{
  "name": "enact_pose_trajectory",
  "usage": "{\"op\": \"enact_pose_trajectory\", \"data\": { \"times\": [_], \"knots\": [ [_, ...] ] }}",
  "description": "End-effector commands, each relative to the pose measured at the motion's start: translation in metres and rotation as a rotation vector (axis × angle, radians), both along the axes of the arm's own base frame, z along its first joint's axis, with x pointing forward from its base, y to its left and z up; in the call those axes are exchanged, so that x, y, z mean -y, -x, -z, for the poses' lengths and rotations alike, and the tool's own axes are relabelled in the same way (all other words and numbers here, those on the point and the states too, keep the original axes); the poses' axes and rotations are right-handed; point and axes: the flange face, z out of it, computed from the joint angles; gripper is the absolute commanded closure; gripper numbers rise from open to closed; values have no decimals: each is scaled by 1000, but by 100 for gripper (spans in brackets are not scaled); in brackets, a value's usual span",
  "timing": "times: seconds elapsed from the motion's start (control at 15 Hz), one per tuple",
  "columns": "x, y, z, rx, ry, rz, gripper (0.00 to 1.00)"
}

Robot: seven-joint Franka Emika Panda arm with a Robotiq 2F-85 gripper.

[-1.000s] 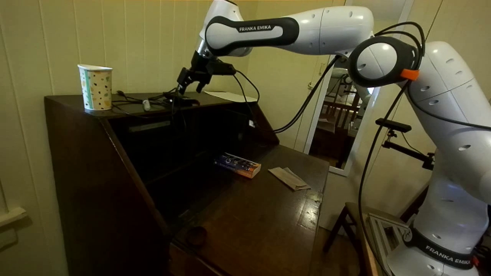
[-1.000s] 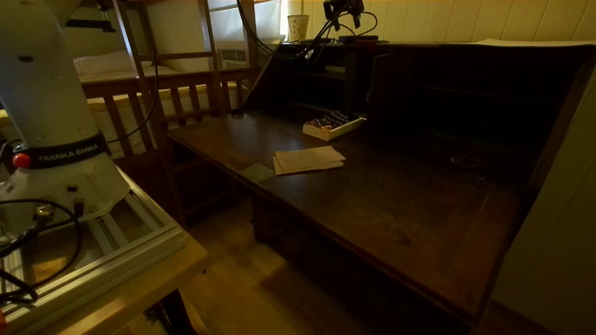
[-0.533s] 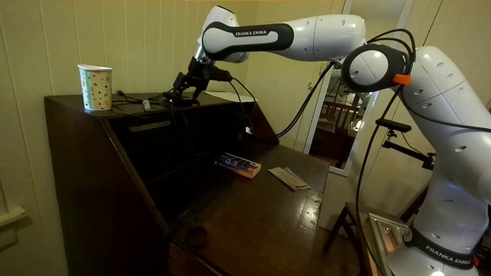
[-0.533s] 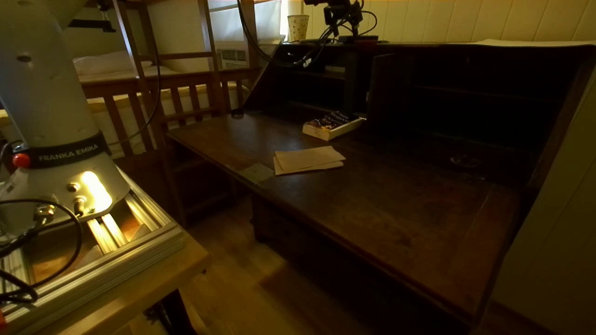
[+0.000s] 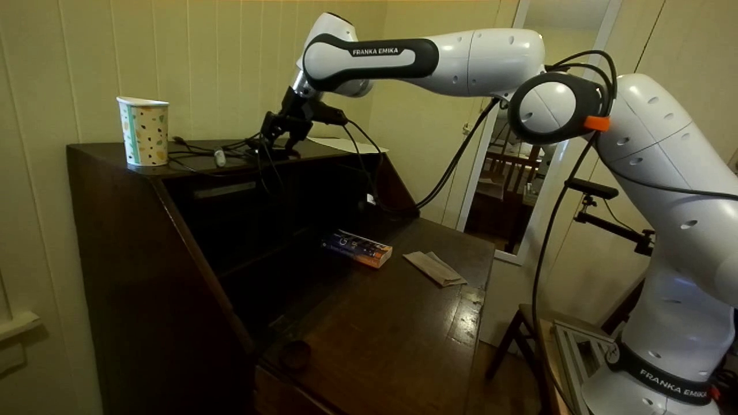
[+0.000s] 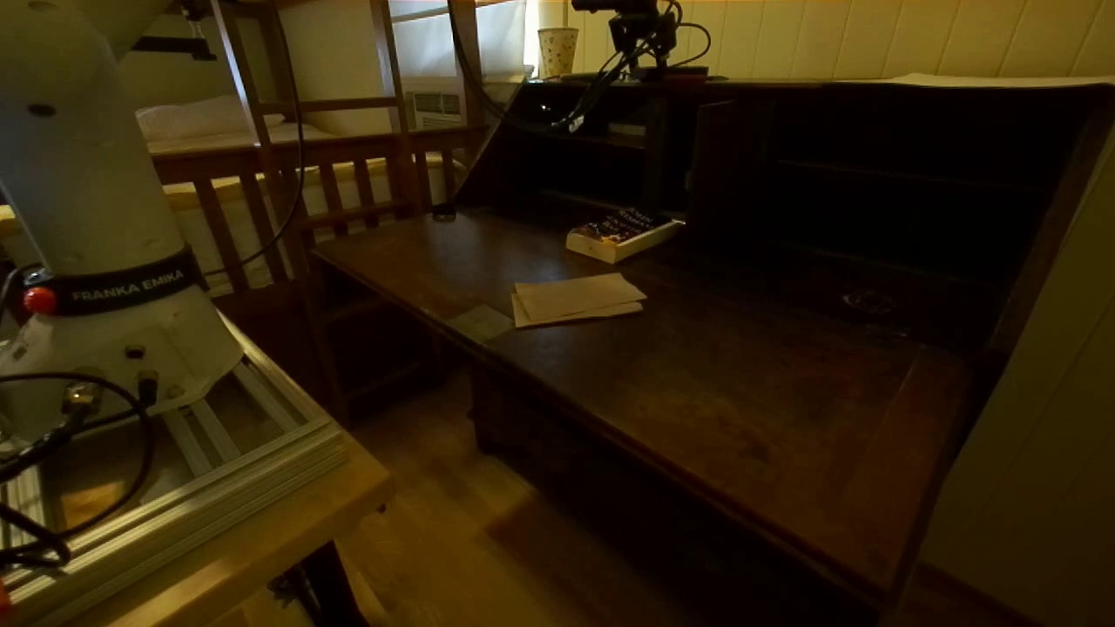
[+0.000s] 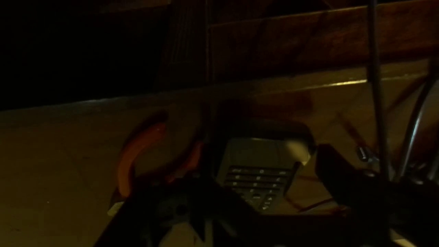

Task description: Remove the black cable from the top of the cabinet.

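While claw gapes over keypad | black cable beside claw | toward cup

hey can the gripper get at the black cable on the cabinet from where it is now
Probably, after a sideways shift. The gripper is low over the cabinet top, open, but the wrist view shows a keypad device between its fingers. The black cable runs just outside them, seemingly uncovered.
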Motion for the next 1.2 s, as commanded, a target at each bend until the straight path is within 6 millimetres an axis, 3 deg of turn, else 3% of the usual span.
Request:
{"op": "enact_pose_trajectory", "data": {
  "times": [0.0, 0.07, 0.2, 0.4, 0.87, 1.13],
  "knots": [
    [1, -1, -1, -38, -57, 19, 55],
    [2, 0, -2, -45, -60, 21, 60],
    [1, 3, -8, -67, -52, 15, 60],
    [1, 19, -41, -91, 5, -4, 60],
    [27, 90, -119, -290, 197, -43, 60],
    [30, 108, -135, -330, 212, -51, 60]
  ]
}}
